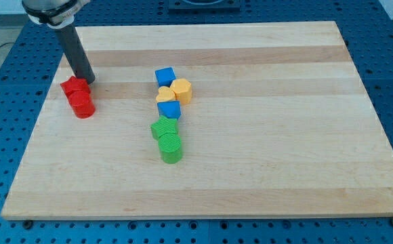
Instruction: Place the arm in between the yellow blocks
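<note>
Our arm carries no gripper, only a straight dark rod, so there are no jaws to be wide or narrow and nothing is held. My tip (87,80) rests on the pale wooden tabletop (284,135) near its upper left corner in the view, touching or just beside the top edge of the red plastic block of irregular shape (75,87); a red plastic cylinder (83,105) sits right below that one.

The two yellow plastic blocks lie well apart from my tip, toward the view's right and very slightly lower. The yellow heart-like block (164,94) is the left one, the yellow hexagon-like block (182,89) the right one, and they look to be touching or almost so, leaving hardly any gap. A blue plastic cube (164,76) stands just above them and another blue plastic block (169,109) just below, with a green star-like block (162,128) and a green cylinder (171,147) further down.

We judge the move not yet begun: the rod must travel rightward, and the seam between the yellows runs roughly top to bottom, flanked by blue at both ends, so entering it will likely nudge blocks aside
</note>
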Robot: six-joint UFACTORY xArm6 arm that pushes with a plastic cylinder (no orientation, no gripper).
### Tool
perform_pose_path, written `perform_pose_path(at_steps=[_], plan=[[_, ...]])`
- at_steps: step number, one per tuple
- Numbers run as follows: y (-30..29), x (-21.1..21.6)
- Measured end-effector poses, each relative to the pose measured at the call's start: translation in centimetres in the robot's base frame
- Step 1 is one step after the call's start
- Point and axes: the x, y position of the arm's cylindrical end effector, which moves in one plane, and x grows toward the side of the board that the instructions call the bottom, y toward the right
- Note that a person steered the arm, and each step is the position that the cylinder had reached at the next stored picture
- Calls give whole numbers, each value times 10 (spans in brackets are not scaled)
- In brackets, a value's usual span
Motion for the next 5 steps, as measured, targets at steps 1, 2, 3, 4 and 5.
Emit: perform_pose_path(at_steps=[1, 2, 3, 4, 5], plan=[[29, -3], [42, -3], [44, -3], [55, -1], [74, 12]])
